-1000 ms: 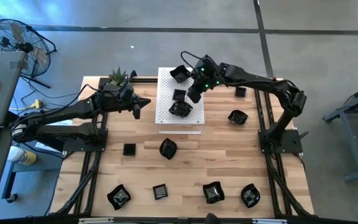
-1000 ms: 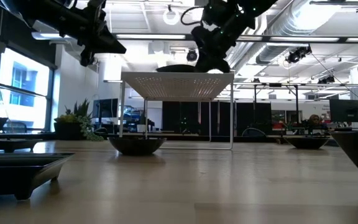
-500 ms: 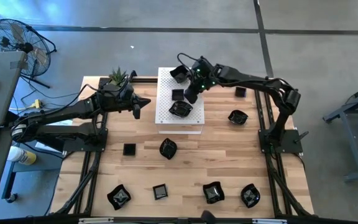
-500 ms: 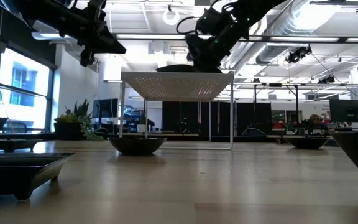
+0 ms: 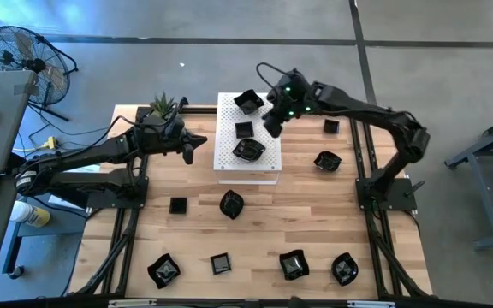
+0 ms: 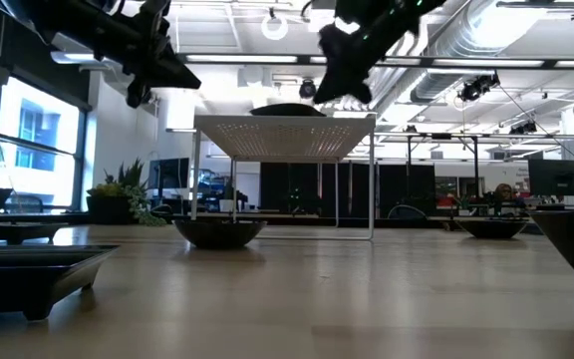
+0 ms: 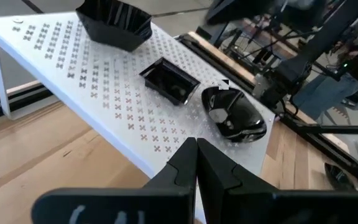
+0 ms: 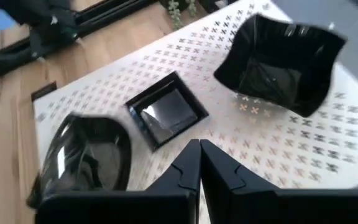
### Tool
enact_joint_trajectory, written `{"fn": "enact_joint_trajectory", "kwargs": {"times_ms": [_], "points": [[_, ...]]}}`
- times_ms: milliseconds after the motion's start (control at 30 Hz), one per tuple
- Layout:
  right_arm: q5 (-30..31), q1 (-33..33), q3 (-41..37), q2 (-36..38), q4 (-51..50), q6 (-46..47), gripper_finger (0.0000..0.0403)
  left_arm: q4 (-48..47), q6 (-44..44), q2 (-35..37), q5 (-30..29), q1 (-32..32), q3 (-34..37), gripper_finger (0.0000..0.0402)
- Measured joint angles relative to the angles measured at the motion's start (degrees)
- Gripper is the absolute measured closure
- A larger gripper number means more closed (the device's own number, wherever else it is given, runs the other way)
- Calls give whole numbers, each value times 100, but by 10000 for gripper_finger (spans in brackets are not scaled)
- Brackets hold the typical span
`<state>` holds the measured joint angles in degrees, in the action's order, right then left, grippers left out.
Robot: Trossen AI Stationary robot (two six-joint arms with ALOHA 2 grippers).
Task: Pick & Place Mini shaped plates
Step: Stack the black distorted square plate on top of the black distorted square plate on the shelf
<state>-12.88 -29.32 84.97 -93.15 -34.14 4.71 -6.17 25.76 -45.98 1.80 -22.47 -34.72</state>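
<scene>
Counting what sits where, three glossy black mini shaped plates (image 5: 245,130) rest on the white perforated rectangular board (image 5: 229,162) near the table's far edge: a deep square bowl (image 8: 279,56), a flat little square dish (image 8: 166,116) and a rounded wavy one (image 8: 84,157). Eight more lie loose on the wooden table (image 5: 195,222) (mostly along the near edge), so most of the job looks undone. Above the board's right side, the right gripper (image 5: 274,122) hovers, fingers pressed together and empty. At the board's left side, the left gripper (image 5: 189,147) waits, likewise closed on nothing.
</scene>
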Motion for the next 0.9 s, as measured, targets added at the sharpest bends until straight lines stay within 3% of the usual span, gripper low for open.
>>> {"fn": "enact_joint_trajectory", "kwargs": {"times_ms": [133, 333, 500, 633, 900], "points": [[51, 244, -612, 589, 61, -48, 402, -247, -251, -2, 2, 0, 0, 399], [39, 832, -2033, 1560, 598, 660, 402, -499, -341, -2, 22, 0, 0, 399], [779, 1890, -2579, 2274, -12, 1485, 387, -496, -721, -2, 87, 1, 0, 399], [1180, 2826, -2697, 2454, -469, 2608, 354, -526, -902, -2, 160, 0, 0, 399], [1196, 4633, -3044, 2111, -406, 4536, 295, -649, -1223, -2, 533, 1, 0, 399]]}}
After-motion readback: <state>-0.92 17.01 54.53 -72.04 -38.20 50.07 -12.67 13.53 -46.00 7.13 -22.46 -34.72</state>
